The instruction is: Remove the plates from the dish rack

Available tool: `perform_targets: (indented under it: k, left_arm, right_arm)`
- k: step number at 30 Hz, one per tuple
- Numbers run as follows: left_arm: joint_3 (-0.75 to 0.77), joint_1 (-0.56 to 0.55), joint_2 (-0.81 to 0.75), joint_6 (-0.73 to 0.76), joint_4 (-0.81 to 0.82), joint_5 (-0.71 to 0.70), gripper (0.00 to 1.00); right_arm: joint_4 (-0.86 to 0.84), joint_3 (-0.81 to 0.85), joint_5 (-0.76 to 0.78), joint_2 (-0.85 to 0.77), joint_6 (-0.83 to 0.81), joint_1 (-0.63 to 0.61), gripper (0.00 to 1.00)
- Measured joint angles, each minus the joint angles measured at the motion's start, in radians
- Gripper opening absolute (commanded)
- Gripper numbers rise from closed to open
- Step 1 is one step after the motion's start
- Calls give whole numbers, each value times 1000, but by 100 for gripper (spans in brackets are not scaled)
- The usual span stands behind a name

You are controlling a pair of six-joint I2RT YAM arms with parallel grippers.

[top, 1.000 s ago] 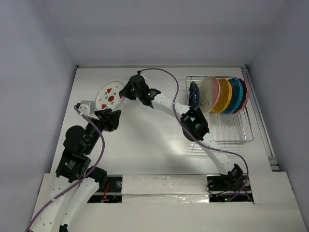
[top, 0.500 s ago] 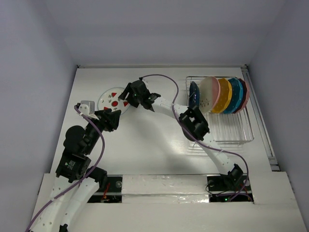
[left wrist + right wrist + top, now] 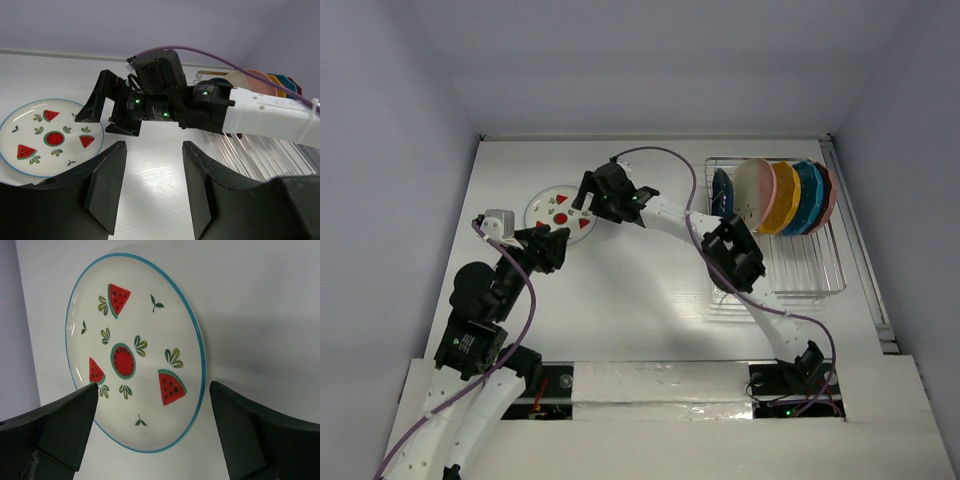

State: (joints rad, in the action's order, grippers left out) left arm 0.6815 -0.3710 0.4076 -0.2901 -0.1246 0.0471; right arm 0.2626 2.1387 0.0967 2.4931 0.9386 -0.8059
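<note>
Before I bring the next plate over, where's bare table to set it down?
Widest bare table: the middle, between the left arm and the right arm. A narrower strip runs along the far edge, behind the watermelon plate. Crowded: the left claw and right claw sit by that plate, and the dish rack fills the right side.

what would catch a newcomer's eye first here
The watermelon plate lies flat on the white table at the left rear, with the right gripper open at its right edge. At the right rear, a row of colourful plates stands on edge in the dish rack.
</note>
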Motion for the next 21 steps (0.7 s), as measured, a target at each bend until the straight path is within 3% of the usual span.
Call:
perform_targets:
  k: [6,8,9,10,11,13,14,15,18,21]
  left_arm:
    - [0,0,0,0,0,0,45]
    - [0,0,0,0,0,0,44]
    - [0,0,0,0,0,0,41]
    - [0,0,0,0,0,0,38]
    - [0,0,0,0,-1,0,32]
    - [0,0,0,-1,-1,-2,22]
    - [0,0,0,0,-1,-5,8]
    - [0,0,0,-3,-1,-8,0]
    - [0,0,-2,-4,-8,-33,0]
    - [1,0,-8,-4,-13,-60,0]
  right_arm:
    - [25,-73,46,-95,-88,0,98]
    - [17,-136,54,-153,-128,1,77]
    - [14,-175,60,-186,-146,0,57]
    - [2,-233,69,-236,-173,0,16]
    - [0,-300,82,-296,-203,0,2]
    - [-5,-417,122,-428,-254,0,0]
    - [-1,-463,148,-495,-278,0,0]
    - [-2,-515,178,-572,-314,2,0]
    - [-2,-644,262,-802,-399,15,2]
    - [9,-728,348,-989,-460,56,39]
